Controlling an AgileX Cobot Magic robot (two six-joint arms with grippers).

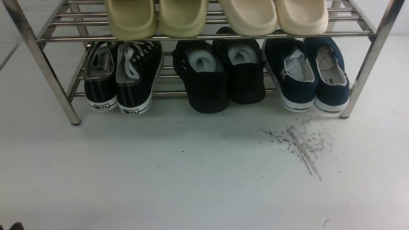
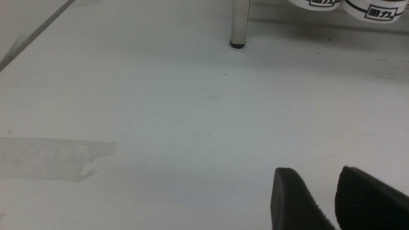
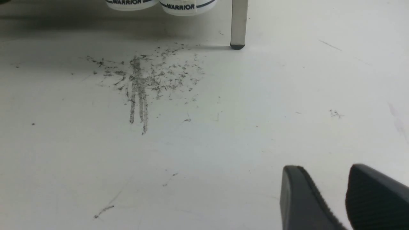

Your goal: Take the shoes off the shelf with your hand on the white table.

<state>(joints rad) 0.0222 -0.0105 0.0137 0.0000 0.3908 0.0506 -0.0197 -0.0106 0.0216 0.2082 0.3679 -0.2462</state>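
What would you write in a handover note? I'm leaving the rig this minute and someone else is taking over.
Left gripper: open, holding nothing, low over the white table.
Right gripper: open, holding nothing, over the table on the near side of the scuff patch.
Navy shoes: both on the lower tier of the shelf, at the robot's right end, heels toward the robot, next to the black knit pair.
Done: nothing yet; neither shoe is off the shelf.
Left: pull both navy shoes out and set them on the table. The right arm looks nearer.
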